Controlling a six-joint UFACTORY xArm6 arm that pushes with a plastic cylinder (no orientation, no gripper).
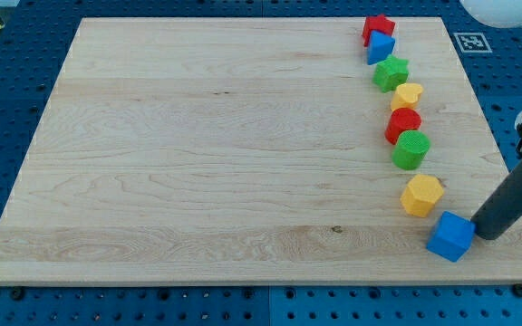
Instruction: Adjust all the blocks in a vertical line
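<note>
Eight blocks are forming a column; my tip is pressing the blue cube from the view's right. Nudge it gently leftward under the yellow hexagon. No pincer is fitted.

I see red, blue, green, yellow blocks on the pale wood-grain table; my tip is dark.

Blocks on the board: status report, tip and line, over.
My tip at the blue cube's right side, view's bottom right. Eight blocks in a column curving from the red star down. Yellow hexagon next above; path unobstructed.
</note>
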